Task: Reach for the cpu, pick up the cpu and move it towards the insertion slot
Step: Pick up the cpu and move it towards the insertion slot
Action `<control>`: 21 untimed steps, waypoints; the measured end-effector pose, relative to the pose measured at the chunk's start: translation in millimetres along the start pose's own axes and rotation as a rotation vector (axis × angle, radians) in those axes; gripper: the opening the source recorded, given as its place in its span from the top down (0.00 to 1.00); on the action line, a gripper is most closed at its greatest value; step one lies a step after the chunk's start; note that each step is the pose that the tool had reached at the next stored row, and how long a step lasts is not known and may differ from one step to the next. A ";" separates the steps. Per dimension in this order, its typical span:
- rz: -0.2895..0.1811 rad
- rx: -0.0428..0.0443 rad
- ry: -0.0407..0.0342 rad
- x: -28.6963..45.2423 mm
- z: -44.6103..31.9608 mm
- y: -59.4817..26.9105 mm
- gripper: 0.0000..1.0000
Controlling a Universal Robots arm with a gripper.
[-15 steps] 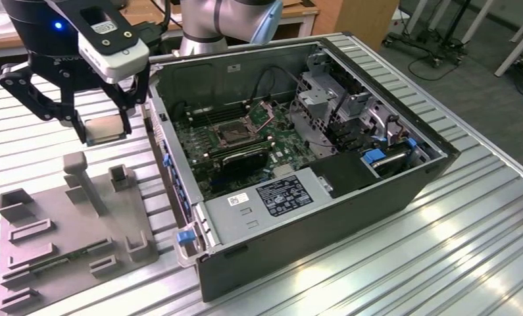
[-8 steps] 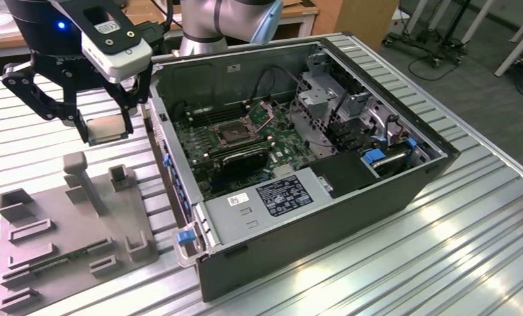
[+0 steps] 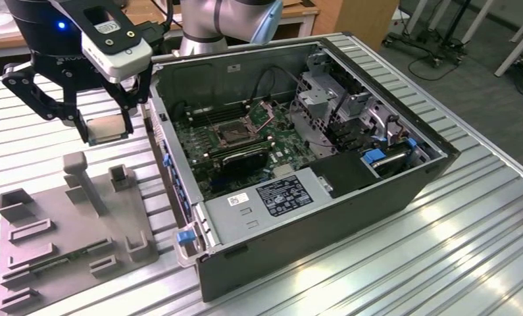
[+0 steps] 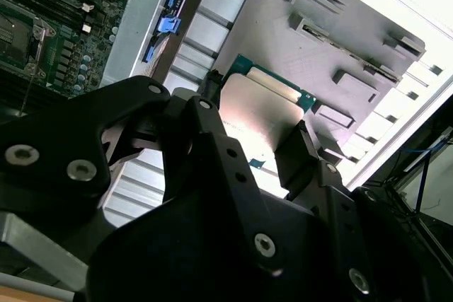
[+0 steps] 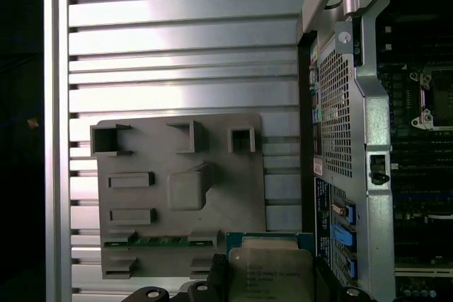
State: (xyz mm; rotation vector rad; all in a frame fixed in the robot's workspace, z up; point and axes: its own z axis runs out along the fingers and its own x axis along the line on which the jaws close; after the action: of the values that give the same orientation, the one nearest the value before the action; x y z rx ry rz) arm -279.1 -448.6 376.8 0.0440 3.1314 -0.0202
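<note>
My gripper (image 3: 109, 129) hangs in the air on the exterior view's left of the open computer case, shut on the cpu (image 3: 108, 126). In both wrist views the cpu (image 4: 258, 122) (image 5: 272, 274) shows its silvery square top and green rim between the black fingers (image 4: 294, 153). It is held above the slatted table, near the edge of the grey tray (image 3: 77, 230). The insertion slot (image 3: 229, 133) is a silver-framed square socket with a dark centre on the motherboard inside the case, apart from the cpu. The slot also shows in both wrist views (image 5: 439, 97) (image 4: 13, 30).
The case's metal wall (image 3: 169, 164) stands between the gripper and the motherboard. The grey tray (image 5: 177, 189) has raised posts and recesses, with a green memory stick (image 5: 159, 240) in one. Drive cages and cables (image 3: 349, 112) fill the case's far side.
</note>
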 end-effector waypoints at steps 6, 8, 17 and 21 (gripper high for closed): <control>0.000 0.0000 0.0000 -0.1 0.0 0.0 0.45; 0.000 0.0000 -0.0001 -0.8 0.0 0.0 0.45; 0.000 -0.0001 0.0000 -7.4 0.2 0.2 0.45; 0.000 0.0000 -0.0001 -9.1 0.3 0.2 0.45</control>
State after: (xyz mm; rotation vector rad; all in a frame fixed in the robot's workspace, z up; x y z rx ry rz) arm -270.0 -448.6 376.7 0.0439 3.1313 -0.0202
